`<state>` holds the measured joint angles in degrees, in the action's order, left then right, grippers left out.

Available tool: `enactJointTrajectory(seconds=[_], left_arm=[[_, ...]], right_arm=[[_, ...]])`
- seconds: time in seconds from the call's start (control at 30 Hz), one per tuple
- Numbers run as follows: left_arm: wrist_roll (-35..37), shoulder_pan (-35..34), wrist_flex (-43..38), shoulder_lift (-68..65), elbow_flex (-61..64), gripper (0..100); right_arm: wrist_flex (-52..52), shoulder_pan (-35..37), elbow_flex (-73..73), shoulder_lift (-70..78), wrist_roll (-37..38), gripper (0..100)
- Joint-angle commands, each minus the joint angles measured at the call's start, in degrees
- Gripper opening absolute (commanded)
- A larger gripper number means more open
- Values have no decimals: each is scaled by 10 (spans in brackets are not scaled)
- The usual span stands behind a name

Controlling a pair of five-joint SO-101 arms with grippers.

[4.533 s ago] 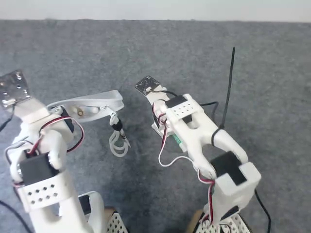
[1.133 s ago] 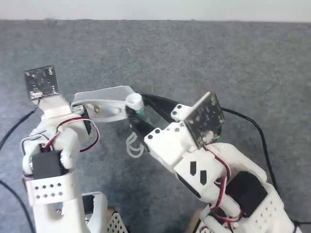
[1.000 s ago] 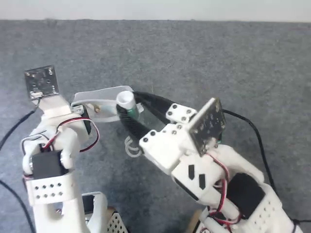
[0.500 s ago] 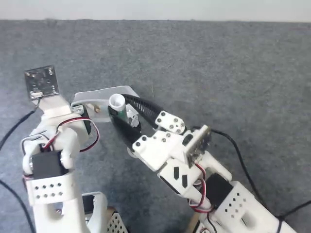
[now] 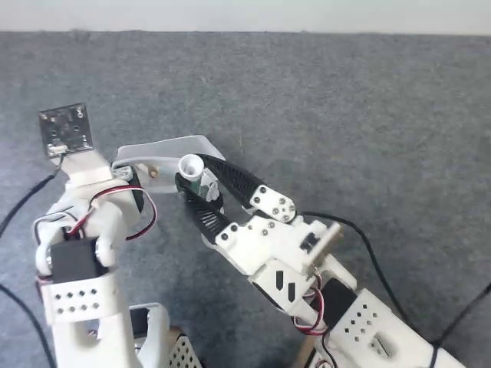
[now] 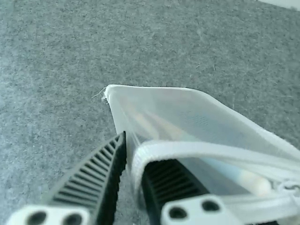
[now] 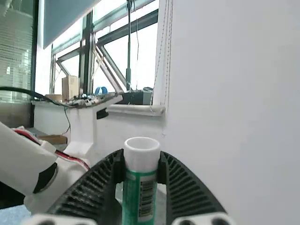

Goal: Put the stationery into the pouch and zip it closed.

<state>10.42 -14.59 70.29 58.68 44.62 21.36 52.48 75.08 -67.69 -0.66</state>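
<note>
Your right gripper [image 5: 192, 178] squeezes the glue stick [image 7: 140, 185] cap-up, just beside the pouch [image 6: 197, 119] your left gripper [image 6: 132, 152] pinches.

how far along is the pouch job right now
Done: at least one pen-like item already lies inside the pouch. In hand: the left gripper holds the pouch's open edge, and the right gripper holds a green glue stick near its opening. Left: drop the glue stick in, then zip the pouch closed.
</note>
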Motion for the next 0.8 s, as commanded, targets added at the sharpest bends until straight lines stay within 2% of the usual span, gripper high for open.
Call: enactJointTrajectory(seconds=[0.0, 0.17, 0.77], left_arm=[[-4, 4, -4, 10, -7, 9], [-4, 4, -4, 10, -7, 9], [-4, 4, -28, 10, 8, 9]], right_arm=[[36, 6, -5, -18, -6, 6], [61, 6, -4, 10, -7, 6], [376, 3, -15, 317, -3, 6]])
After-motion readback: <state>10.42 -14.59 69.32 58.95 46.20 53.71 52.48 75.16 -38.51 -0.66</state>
